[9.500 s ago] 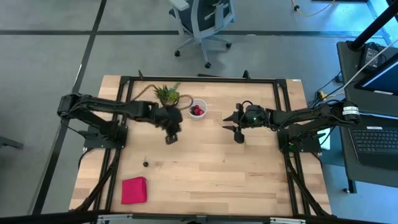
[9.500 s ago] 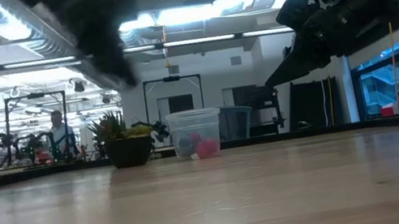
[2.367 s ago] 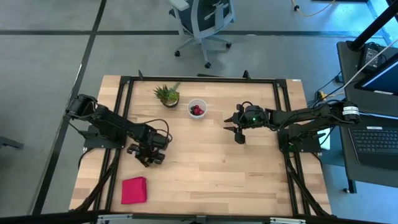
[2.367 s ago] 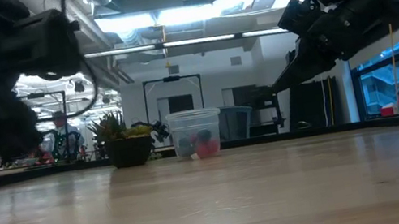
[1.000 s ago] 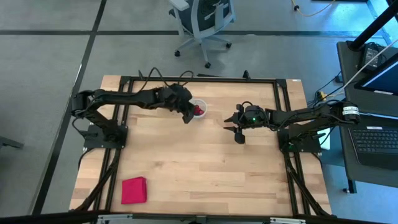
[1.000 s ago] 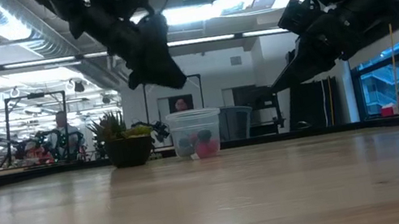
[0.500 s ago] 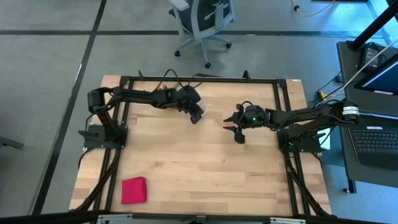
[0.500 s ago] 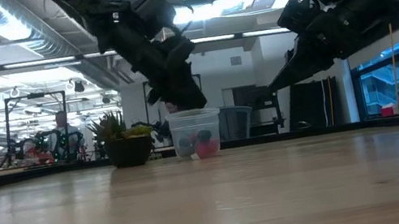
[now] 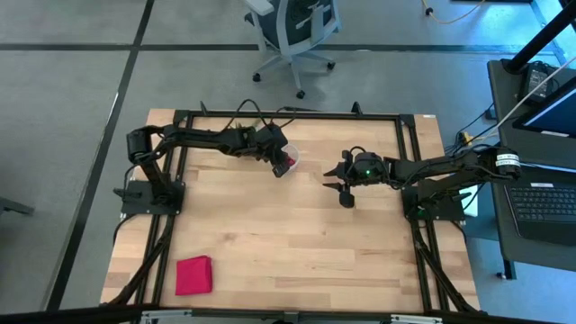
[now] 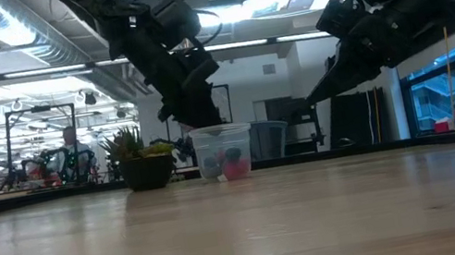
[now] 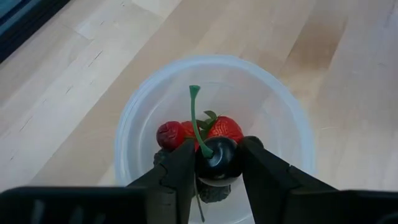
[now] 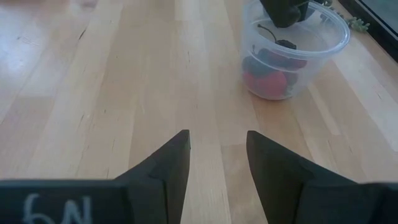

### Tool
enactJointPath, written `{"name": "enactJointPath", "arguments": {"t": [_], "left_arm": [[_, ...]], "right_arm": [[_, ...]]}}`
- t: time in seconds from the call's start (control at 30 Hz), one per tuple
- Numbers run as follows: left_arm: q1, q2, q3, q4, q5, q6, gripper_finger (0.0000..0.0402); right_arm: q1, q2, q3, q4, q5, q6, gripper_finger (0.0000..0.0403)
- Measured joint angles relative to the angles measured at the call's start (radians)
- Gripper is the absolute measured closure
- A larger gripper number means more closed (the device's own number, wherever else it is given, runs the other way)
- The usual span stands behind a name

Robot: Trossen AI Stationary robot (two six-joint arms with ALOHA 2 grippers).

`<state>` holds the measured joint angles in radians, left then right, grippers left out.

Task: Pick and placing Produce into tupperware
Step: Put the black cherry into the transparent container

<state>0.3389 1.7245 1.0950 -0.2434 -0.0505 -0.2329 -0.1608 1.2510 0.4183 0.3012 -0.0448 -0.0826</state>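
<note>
My left gripper (image 11: 216,163) directly above tupperware (image 11: 283,106), fingers (image 11: 177,171) pinched on dark cherry (image 11: 216,160) — green stem sticking up past them. Cherry sits between pads, over cup mouth. Below it, inside cup: red strawberry (image 11: 225,129) and smaller red fruit (image 11: 169,133). Tupperware stands toward table's far edge, on bare wood table (image 9: 297,234). My right gripper (image 12: 217,155) hovers off to side, fingers parted, holding nothing, pointed toward cup. Pink cloth (image 9: 193,275) at near left corner.

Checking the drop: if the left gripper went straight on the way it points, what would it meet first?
Likely the fruit already in the cup: the left gripper, holding a dark cherry, points at the strawberry inside. Depth is unclear.
</note>
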Motion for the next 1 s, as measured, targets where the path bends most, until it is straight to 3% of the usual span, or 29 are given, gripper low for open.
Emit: {"name": "enactJointPath", "arguments": {"t": [1.0], "left_arm": [[-0.002,0.0,0.0,0.021,0.011,0.006,0.0286]], "right_arm": [[0.0,0.0,0.0,0.0,0.0,0.014,0.0242]]}}
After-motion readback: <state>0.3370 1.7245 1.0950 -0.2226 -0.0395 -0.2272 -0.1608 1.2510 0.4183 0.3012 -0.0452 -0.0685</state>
